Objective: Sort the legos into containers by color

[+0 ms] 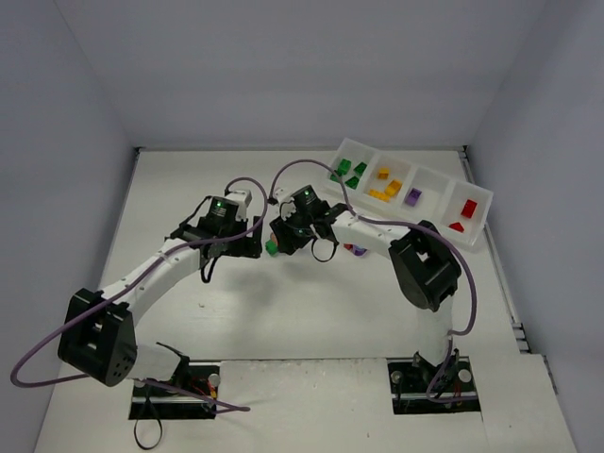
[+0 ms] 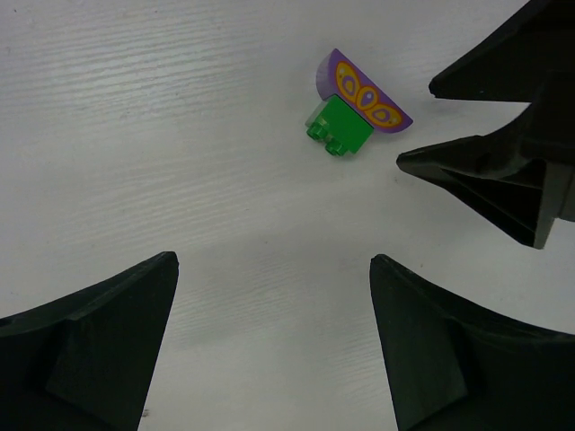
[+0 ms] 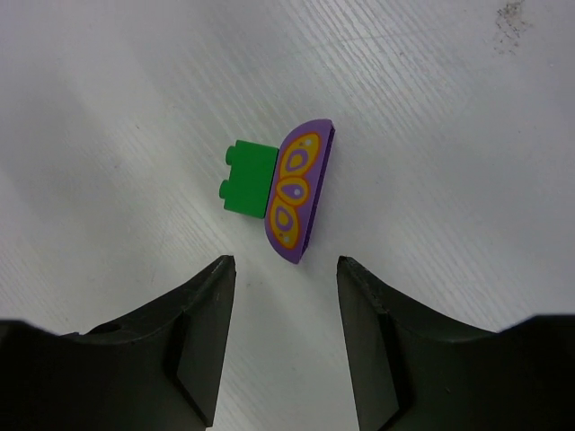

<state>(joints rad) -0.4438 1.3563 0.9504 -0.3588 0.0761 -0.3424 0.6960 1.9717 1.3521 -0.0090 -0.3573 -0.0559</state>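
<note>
Nearest the lens in the right wrist view, the right gripper [image 3: 285,265] pokes up from the bottom edge, jaws standing partly apart with nothing between them. Straight ahead, just above that gap at frame centre, lies the rounded purple piece [image 3: 298,190], flat on the white table [image 3: 449,135]. Its long axis runs up and down the frame, leaning slightly right at the top, and its lower tip sits just off the fingertips. Pressed against its left flank is a green brick [image 3: 246,176], which lines up mostly with the left part of the gap. That is the crux. The jaws close left to right, across the purple piece's thin side, so it looks the readier pick, though the touching green brick may get nudged or caught. In the left wrist view the left gripper [image 2: 274,260] hangs wide open and empty at the bottom, with the pair up in the upper middle, clearly farther off. The right arm is the nearer one. Farthest away, at the upper right of the top view, the tray [image 1: 436,185] waits with sorted bricks already inside.
</note>
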